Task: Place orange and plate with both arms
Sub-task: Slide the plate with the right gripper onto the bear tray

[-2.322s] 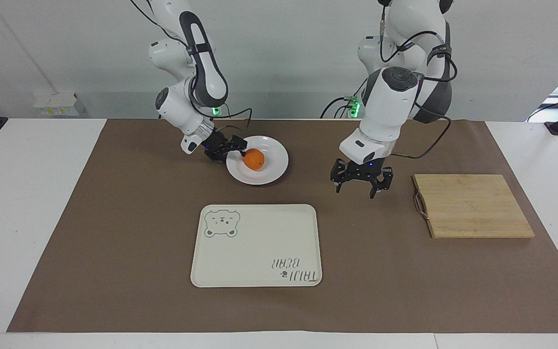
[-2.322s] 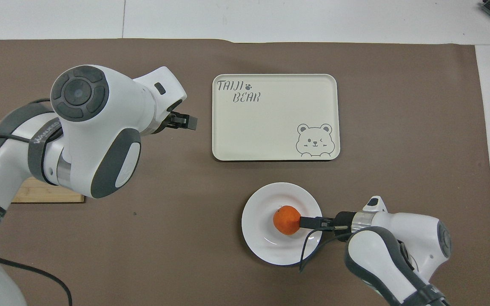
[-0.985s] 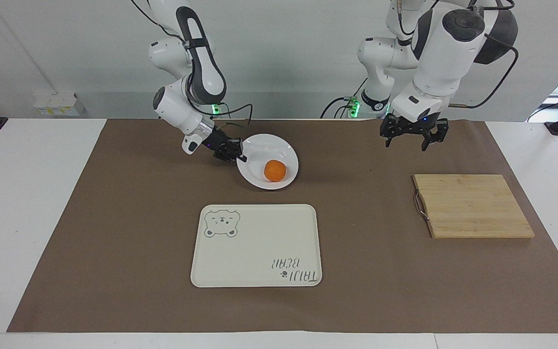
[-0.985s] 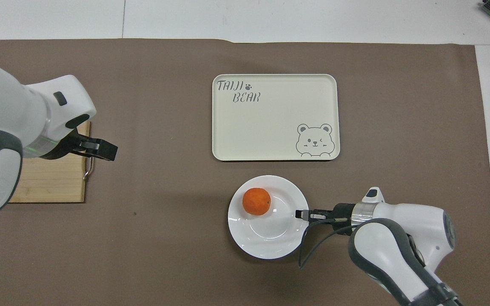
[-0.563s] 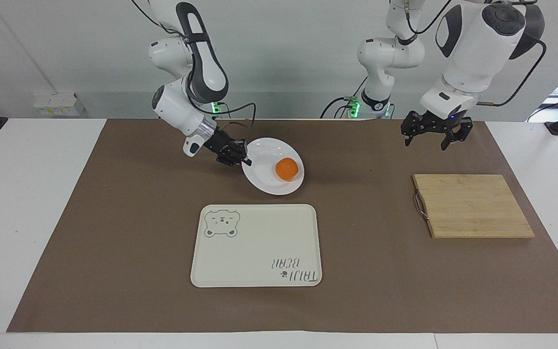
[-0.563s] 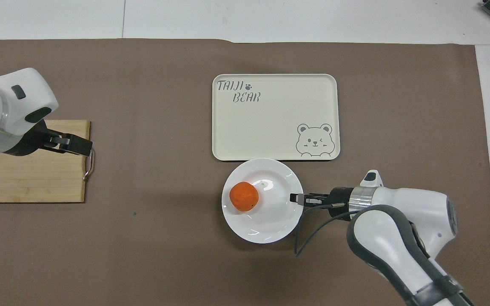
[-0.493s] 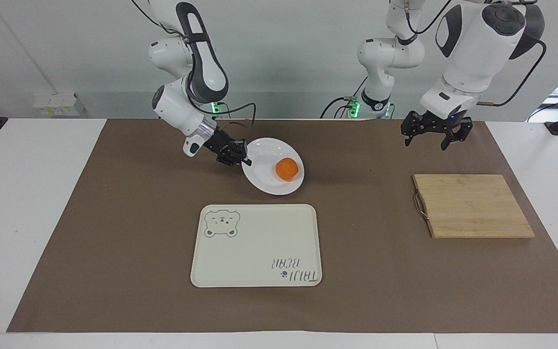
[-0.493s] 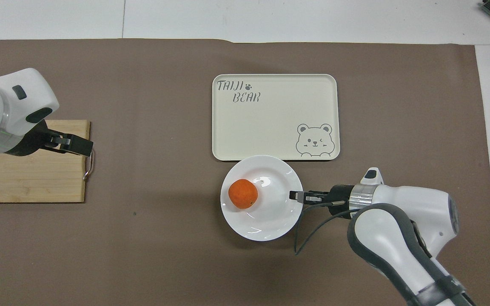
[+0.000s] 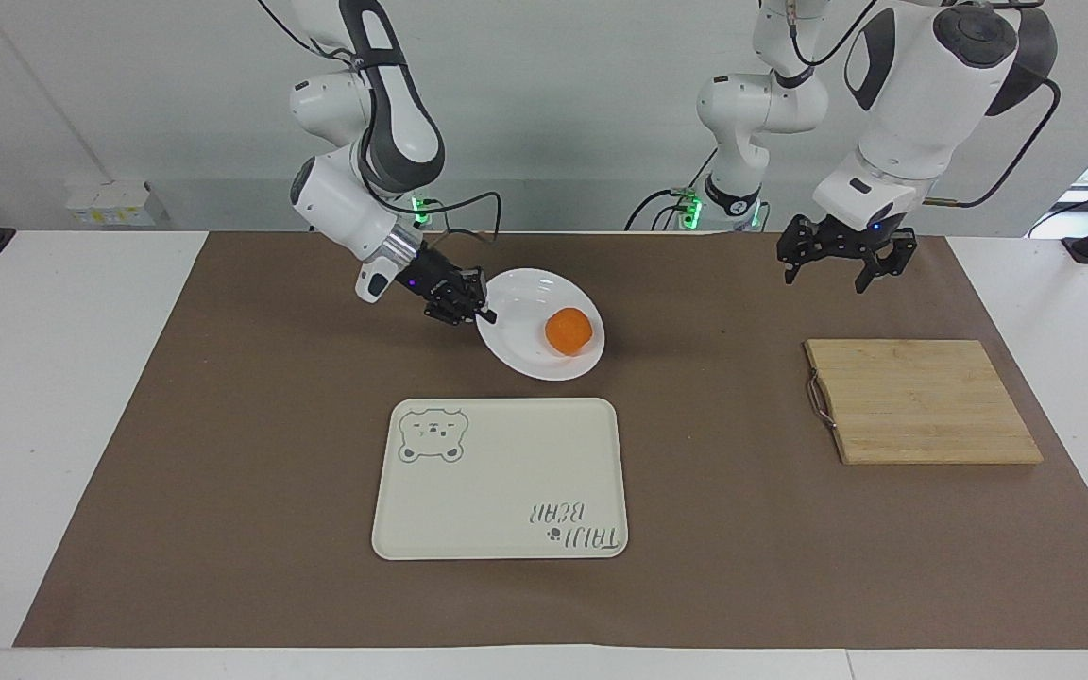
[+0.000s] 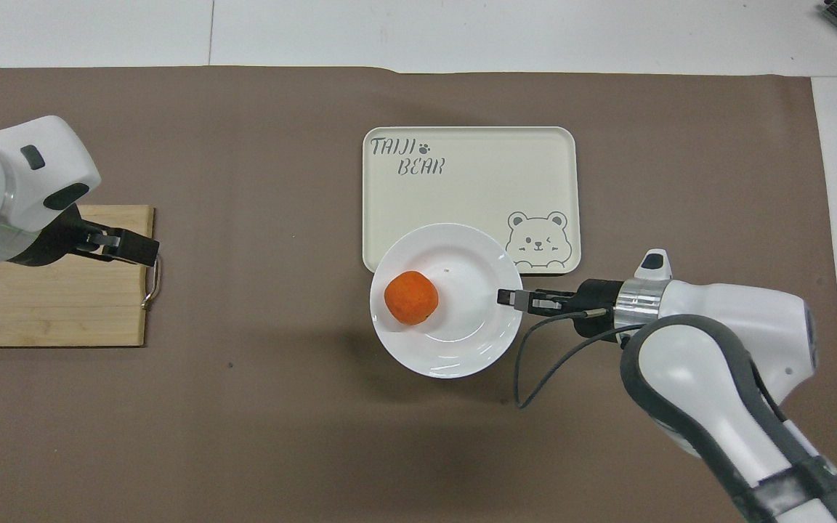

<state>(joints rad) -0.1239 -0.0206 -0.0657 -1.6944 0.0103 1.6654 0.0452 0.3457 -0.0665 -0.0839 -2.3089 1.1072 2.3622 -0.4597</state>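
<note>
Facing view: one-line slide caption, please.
Right gripper lifts round glossy white plate, tilted, small orange fruit aboard; open left gripper waits.

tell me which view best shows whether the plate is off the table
The facing view: the plate hangs tilted above its shadow, gripped at the rim by the right hand. The overhead view only shows it overlapping the tray.

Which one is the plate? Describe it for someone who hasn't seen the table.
Start at the big cream tray with the bear drawing, mid-table. Just nearer the robots, the right gripper holds a white dish by its rim, lifted and tilted: that is the plate. It is the only round dish, and the orange sits in it.
</note>
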